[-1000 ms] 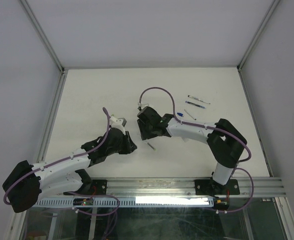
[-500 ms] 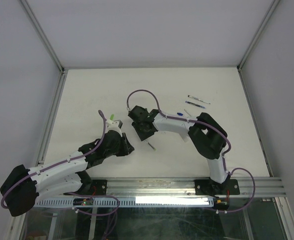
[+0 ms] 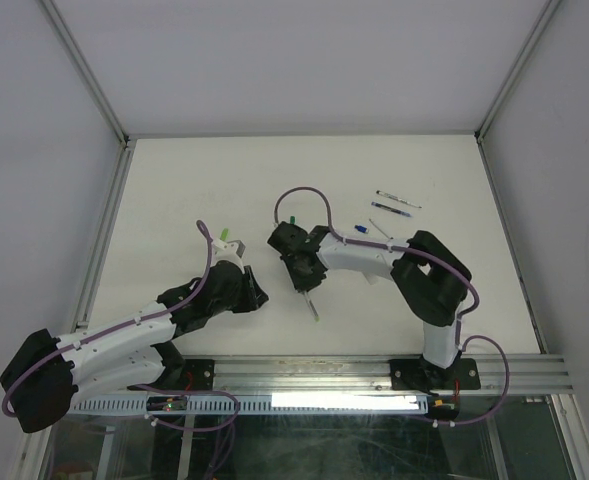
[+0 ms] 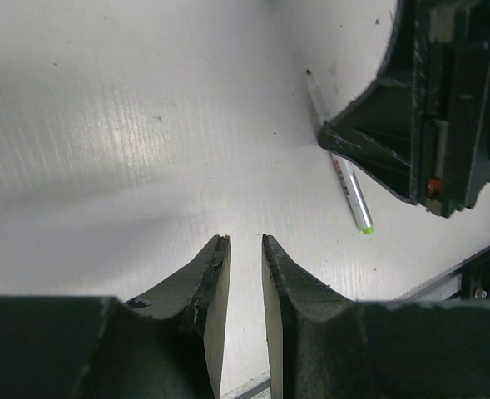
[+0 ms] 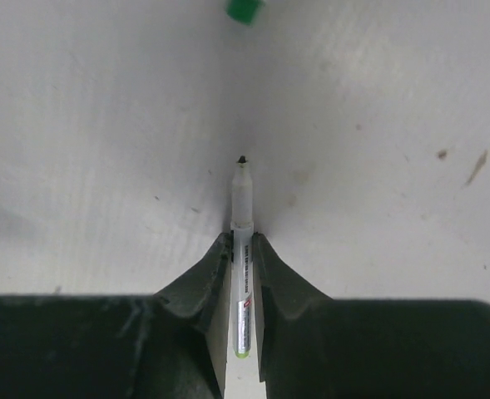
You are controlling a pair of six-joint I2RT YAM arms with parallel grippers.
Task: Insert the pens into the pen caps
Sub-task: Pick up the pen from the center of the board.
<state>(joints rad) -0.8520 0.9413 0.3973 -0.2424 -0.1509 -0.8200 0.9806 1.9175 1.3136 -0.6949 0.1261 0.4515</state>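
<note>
1. The right gripper (image 5: pixel 242 243) has its jaws drawn in narrow and clamped on the pen (image 5: pixel 242 212). One finger presses each side of the barrel, roughly midway along it.
2. Condition of the pen: uncapped. The barrel is pale, half-clear grey-white. A short, narrower neck leads to a small dark writing point. Red and dark print runs along the barrel, and a lime green plug closes the rear end.
3. Position of the pen: near the middle of the table (image 3: pixel 174 200), low against the white surface. The point projects ahead of the fingertips. The plug end runs back between the fingers, toward the near rail (image 3: pixel 324 368). Whether the barrel rests on the surface or sits just clear of it cannot be told.
4. A green cap (image 5: pixel 245 10) lies on the table ahead of the pen's point, roughly in line with it and apart from it. The top edge of the right wrist view cuts it off.
5. The left gripper (image 4: pixel 245 243) has its jaws narrow, with a slim gap between them and nothing in it. It hangs over bare table just beside the held pen and does not touch it.
6. Other stock: several dark slim pens (image 3: pixel 398 199) lie toward the far right of the table, with a blue cap (image 3: pixel 359 229) near them. All are well apart from both grippers.
</note>
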